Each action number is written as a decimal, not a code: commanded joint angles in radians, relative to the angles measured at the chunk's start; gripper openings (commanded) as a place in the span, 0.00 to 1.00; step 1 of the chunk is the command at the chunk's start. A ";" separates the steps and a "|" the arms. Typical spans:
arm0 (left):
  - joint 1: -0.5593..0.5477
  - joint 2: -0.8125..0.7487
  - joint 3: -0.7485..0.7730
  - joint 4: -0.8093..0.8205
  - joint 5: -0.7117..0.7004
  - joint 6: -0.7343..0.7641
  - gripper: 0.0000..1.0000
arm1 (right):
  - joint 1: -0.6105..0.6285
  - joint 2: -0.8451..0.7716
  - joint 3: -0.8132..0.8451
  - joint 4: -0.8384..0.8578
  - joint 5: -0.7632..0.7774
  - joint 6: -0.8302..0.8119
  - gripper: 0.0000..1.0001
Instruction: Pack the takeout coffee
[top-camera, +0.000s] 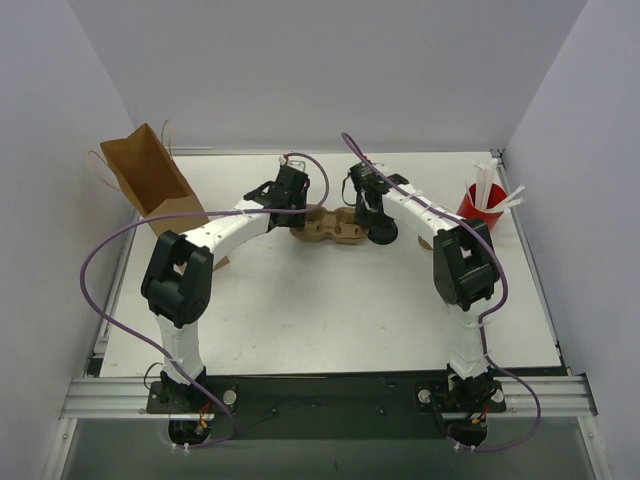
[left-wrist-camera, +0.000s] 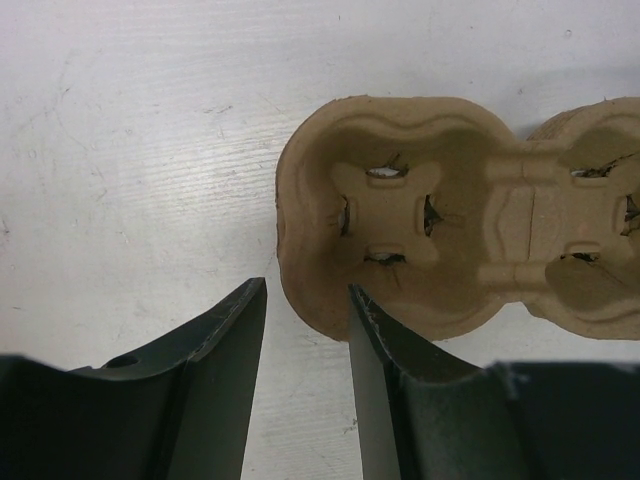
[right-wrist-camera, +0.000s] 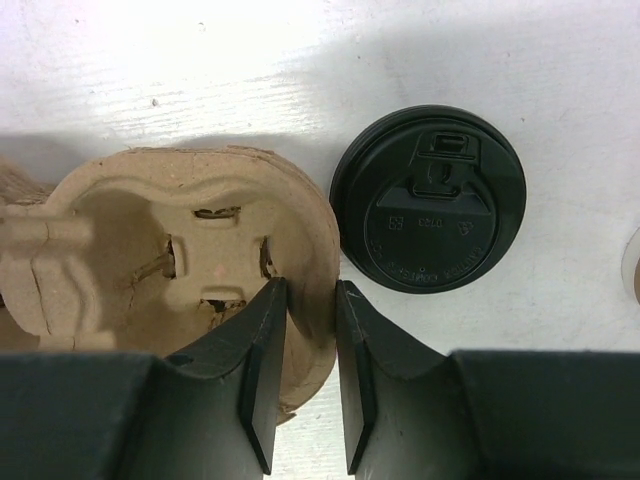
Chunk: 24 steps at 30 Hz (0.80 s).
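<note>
The takeout coffee (right-wrist-camera: 428, 198) shows from above as a round black lid; the cup beneath it is hidden. It stands on the white table right next to the right end of a brown pulp cup carrier (top-camera: 328, 229), and shows as a dark disc (top-camera: 381, 233) in the top view. My right gripper (right-wrist-camera: 311, 287) is open across the carrier's right rim (right-wrist-camera: 318, 250), one finger inside the pocket and one outside. At the carrier's left end (left-wrist-camera: 400, 210), my left gripper (left-wrist-camera: 308, 288) stands open, with mostly bare table between its fingers. Both carrier pockets are empty.
A brown paper bag (top-camera: 150, 180) stands open at the back left of the table. A red cup (top-camera: 482, 203) with white sticks is at the back right. Walls close in the table on three sides.
</note>
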 joint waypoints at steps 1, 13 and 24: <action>0.010 0.009 0.041 0.016 0.006 0.009 0.48 | -0.009 -0.004 0.032 -0.021 0.011 -0.003 0.18; 0.010 0.007 0.043 0.019 0.008 0.012 0.48 | -0.007 -0.039 0.047 -0.025 0.014 -0.018 0.07; 0.008 0.007 0.041 0.019 0.012 0.013 0.48 | 0.003 -0.055 0.074 -0.053 0.010 -0.050 0.09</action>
